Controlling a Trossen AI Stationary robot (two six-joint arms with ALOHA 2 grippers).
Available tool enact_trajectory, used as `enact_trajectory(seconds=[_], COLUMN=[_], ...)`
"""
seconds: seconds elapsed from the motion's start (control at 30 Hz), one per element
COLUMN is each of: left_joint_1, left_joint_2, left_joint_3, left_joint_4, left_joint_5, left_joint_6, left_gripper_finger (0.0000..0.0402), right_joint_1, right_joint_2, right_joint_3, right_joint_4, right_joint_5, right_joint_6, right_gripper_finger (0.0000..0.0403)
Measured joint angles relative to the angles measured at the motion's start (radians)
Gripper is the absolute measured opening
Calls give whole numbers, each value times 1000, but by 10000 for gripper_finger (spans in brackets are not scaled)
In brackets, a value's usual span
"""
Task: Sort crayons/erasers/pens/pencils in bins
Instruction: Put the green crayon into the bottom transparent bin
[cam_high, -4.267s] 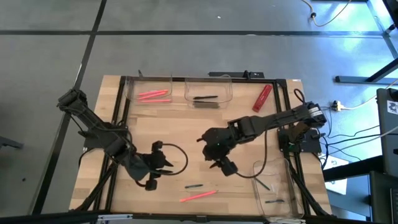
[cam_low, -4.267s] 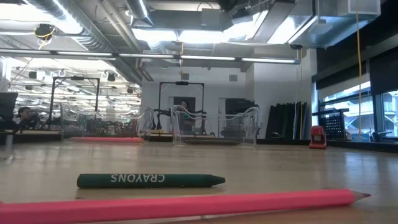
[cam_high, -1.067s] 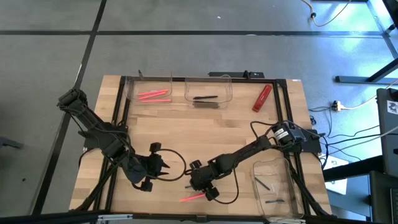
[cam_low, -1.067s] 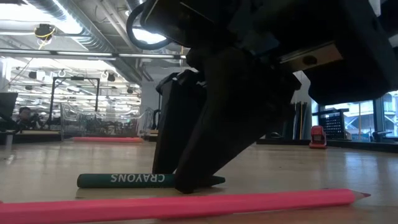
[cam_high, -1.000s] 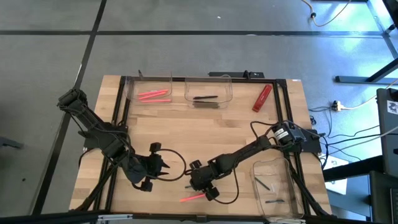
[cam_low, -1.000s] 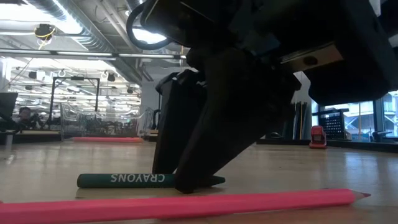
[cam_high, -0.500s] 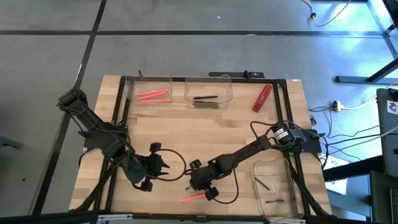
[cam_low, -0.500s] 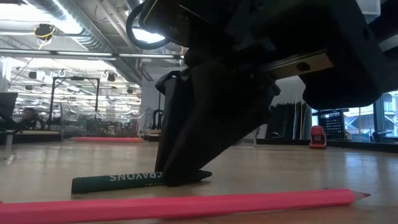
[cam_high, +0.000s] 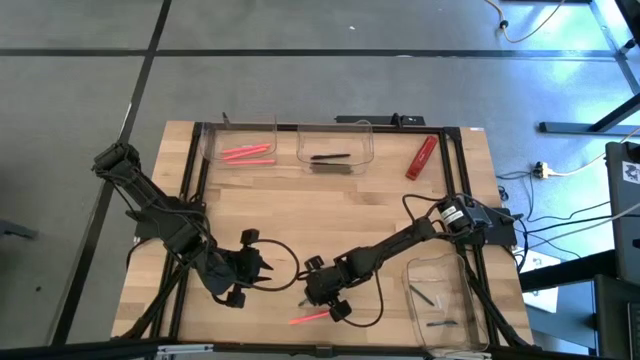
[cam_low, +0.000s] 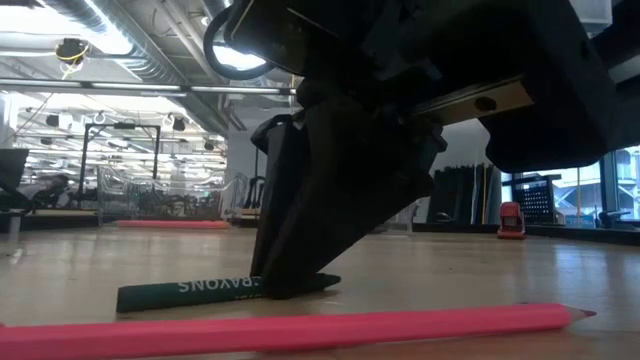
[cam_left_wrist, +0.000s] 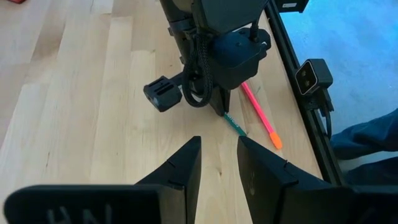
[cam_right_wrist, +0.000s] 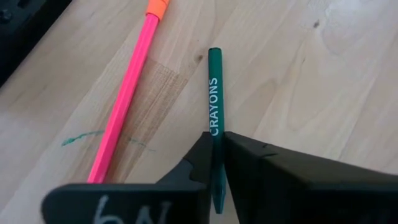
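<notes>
**A:** Where is the right gripper (cam_right_wrist: 217, 163), and what does it have?

**B:** Low at the near edge of the table (cam_high: 380, 215), toward the middle; its fingers are pinched narrow on a dark green crayon (cam_right_wrist: 214, 112) that lies flat on the wood; in the right wrist view the crayon runs straight between the two fingers, its white lettering showing just ahead of them; the low view shows the fingers (cam_low: 300, 250) standing on the crayon near its pointed end.

**A:** Anything beside it?

**B:** A pink pencil (cam_right_wrist: 124, 99) with an orange end lies just beside the crayon, closer to the table's near edge; the two are apart, not touching.

**A:** And the left gripper (cam_left_wrist: 219, 163)?

**B:** It hovers over the near left part of the table, facing the right one; its fingers are parted with a clear gap between them, and nothing is in it.

**A:** The bins and the pens?

**B:** Two clear bins stand along the far edge; the left one (cam_high: 243, 141) holds pink pencils, the middle one (cam_high: 335, 146) holds black pens (cam_high: 330, 157); a third bin (cam_high: 440, 300) sits at the near right corner with a few short dark sticks in it; a red block (cam_high: 421, 157) lies flat near the far right corner, outside any bin.
</notes>
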Motion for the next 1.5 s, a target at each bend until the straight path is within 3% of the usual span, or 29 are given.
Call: enact_trajectory(seconds=[0.6,1.17,1.5], left_joint_1=[0,0,0], left_joint_2=[0,0,0], left_joint_3=[0,0,0], left_joint_4=[-6,-7,-7], left_joint_5=[0,0,0], left_joint_6=[1,2,2], left_gripper_finger=[96,96,96], right_joint_1=[-15,-34,-32], right_joint_2=[-43,-47,-34], right_joint_3=[-5,0,3], right_joint_4=[-89,-147,-164], right_joint_5=[5,6,11], right_joint_6=[24,59,10], right_gripper_finger=[29,84,87])
